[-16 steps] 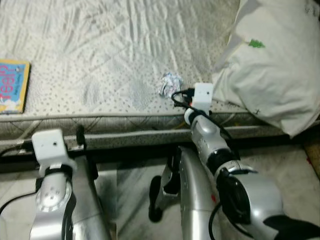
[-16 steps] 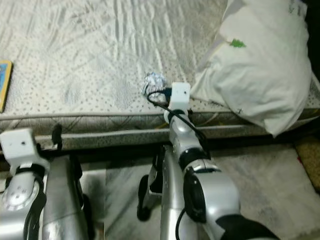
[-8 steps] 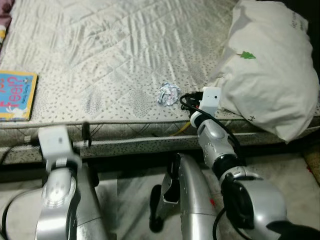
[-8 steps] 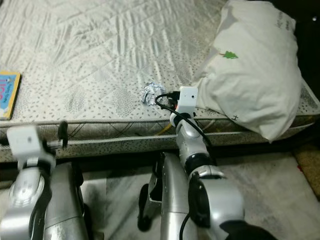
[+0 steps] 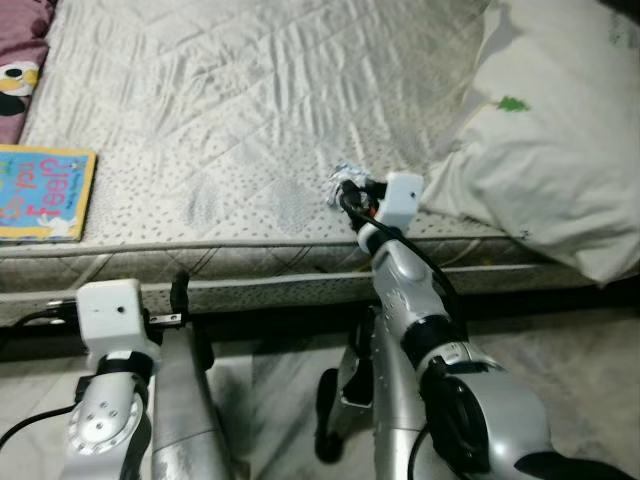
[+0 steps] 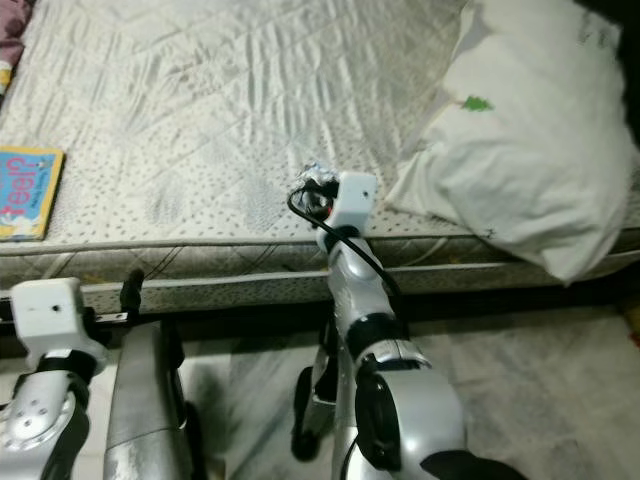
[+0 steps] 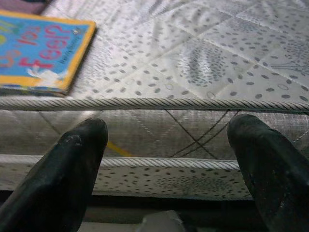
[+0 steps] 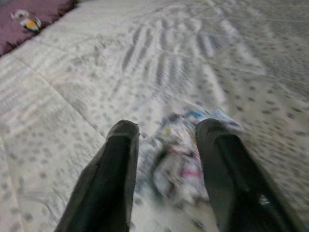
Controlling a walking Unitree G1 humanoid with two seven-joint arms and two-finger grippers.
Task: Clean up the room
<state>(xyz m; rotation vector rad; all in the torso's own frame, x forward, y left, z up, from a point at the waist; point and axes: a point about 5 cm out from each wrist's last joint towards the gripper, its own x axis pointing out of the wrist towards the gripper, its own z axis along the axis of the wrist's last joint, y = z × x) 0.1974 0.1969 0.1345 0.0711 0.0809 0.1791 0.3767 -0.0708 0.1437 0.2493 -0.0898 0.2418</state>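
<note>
Right end effector (image 8: 166,159) out over the near edge of the bed, released, its two black fingers (image 8: 113,169) spread to either side of a crumpled wrapper (image 8: 181,159). Wrapper lying between the fingers on the mattress (image 5: 250,110), white with bits of blue and pink print, blurred in the right wrist view; contact with the fingers cannot be told. From the head camera, wrapper (image 5: 345,182) peeking out just beyond the white wrist block, close to the front edge of the mattress and just beside the lower corner of a big white pillow (image 5: 545,150). Pillow printed with a small green tree, slumped across the right end of the bed and hanging over its edge.

Left end effector (image 7: 166,164) lower down, in front of the side of the mattress, released as well, fingers (image 7: 72,169) wide apart and gripping nothing. Corded seam of the mattress edge running across between them, dotted quilted fabric above and below.

Further left, a book (image 5: 40,192) with a blue and yellow cover and red letters lying flat near the front edge of the bed, well apart from the wrapper. At the far left corner of the mattress, a dark purple cloth (image 5: 22,55) with a small cartoon print. Pale marbled floor (image 5: 590,370) below the bed frame.
</note>
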